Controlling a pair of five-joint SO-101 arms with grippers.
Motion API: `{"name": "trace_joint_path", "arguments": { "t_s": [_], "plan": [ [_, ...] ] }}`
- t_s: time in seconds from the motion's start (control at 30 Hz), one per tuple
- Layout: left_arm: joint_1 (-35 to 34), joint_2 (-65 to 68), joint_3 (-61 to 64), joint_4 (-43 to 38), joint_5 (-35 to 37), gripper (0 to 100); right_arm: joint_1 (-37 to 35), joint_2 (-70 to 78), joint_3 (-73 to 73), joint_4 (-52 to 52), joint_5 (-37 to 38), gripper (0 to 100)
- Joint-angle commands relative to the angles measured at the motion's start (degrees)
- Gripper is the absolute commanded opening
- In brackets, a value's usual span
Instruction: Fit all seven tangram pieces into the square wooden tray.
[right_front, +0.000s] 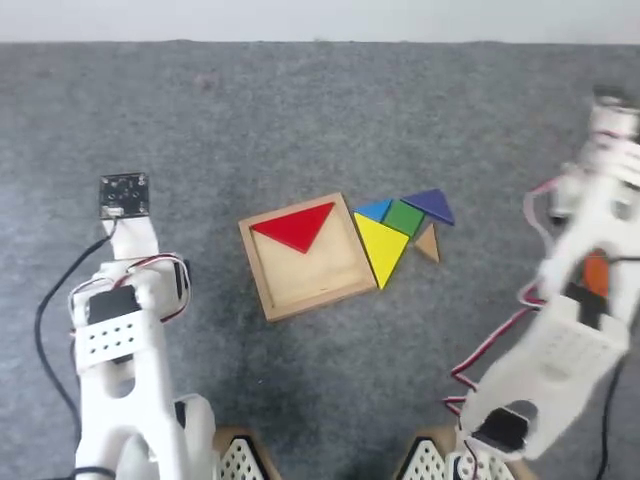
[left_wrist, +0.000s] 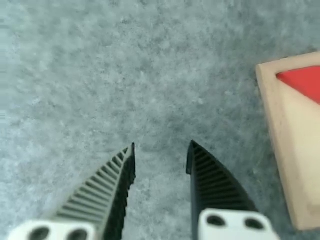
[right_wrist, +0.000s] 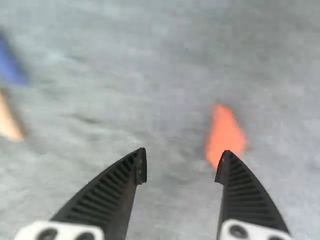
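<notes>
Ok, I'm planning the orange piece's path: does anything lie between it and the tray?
Yes. Five loose pieces, yellow, blue, green, purple and tan, cluster beside the tray, on the side facing the orange piece.

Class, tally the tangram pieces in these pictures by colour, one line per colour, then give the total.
Red piece: 1
Yellow piece: 1
Light blue piece: 1
Green piece: 1
Dark blue piece: 1
Plain wood piece: 1
Orange piece: 1
Total: 7
</notes>
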Motion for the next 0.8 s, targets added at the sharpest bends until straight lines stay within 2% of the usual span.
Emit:
{"name": "trace_joint_path", "arguments": {
  "t_s": [0.0, 0.2, 0.33, 0.47, 0.77],
  "plan": [
    [1.8, -0.1, 0.0, -1.1, 0.3, 17, -10.3, -2.5, -0.5, 0.2, -3.7, 23.7],
    [1.9, -0.1, 0.0, -1.1, 0.3, 17, -25.9, -0.1, -0.5, -4.7, -10.2, 23.7],
    [1.8, -0.1, 0.0, -1.1, 0.2, 17, -32.1, 2.5, -0.5, -8.5, -12.4, 23.7],
    [1.8, -0.1, 0.0, -1.1, 0.2, 17, -35.2, 8.9, -0.5, -10.9, -12.6, 23.7],
    [1.9, -0.1, 0.0, -1.1, 0.1, 17, -34.9, 17.8, -0.6, -9.4, -12.2, 23.7]
  ]
}}
